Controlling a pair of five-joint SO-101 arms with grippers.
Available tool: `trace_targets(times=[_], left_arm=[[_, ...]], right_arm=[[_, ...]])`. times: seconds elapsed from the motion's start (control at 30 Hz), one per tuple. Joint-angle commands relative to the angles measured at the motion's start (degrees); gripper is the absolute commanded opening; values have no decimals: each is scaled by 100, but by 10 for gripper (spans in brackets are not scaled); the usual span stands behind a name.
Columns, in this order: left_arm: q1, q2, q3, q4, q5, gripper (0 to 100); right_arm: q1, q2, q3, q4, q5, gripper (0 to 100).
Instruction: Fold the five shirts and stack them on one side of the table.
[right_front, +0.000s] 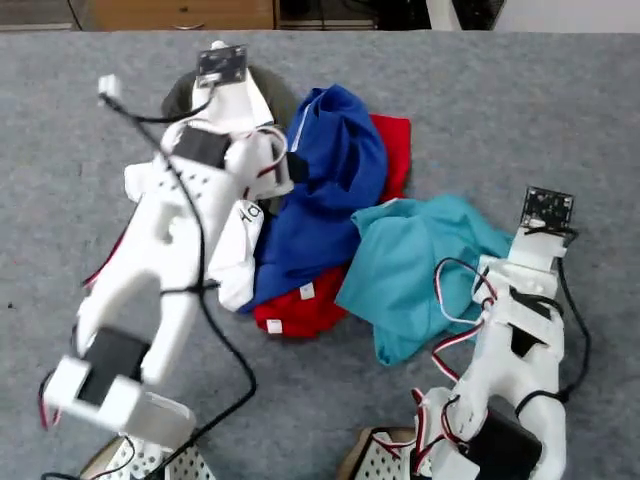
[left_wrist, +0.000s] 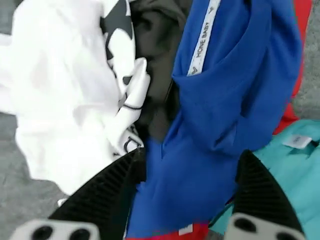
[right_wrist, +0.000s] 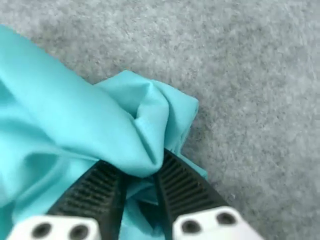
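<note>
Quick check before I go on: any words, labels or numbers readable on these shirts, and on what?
On the blue shirt, white neck tape: one short line of dark capitals, a brand name, so not quoted.
On the white shirt, black graphic: no letters readable.
On the teal shirt, white label: too blurred to read.
On the red shirt, white labels: too small to read.

Five shirts: white (right_front: 232, 262), dark (right_front: 180, 96), blue (right_front: 330, 190), red (right_front: 300, 312), teal (right_front: 420, 270); two arms (right_front: 160, 260) (right_front: 515, 335).
</note>
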Motion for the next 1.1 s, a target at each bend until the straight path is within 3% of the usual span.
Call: trace_targets(times=[0.0,0.33,0.53,0.7,0.97,1.07], left_arm=[[35,875,-791,-105,62,309],[-325,3697,-3516,-62,97,299],[-413,5174,-4466,-44,246,173],[-721,5587,-5336,536,220,16],[-2321,5684,-6224,1837,202,20],[-3086,5684,-6875,2224,-281,20]], right_arm=[[-110,-110,31,-141,62,5],[-92,-101,31,-123,62,5],[-84,-101,31,-123,70,5],[-84,-92,31,-123,70,5],[-84,-92,40,-114,70,5],[-84,-92,40,-114,70,5]])
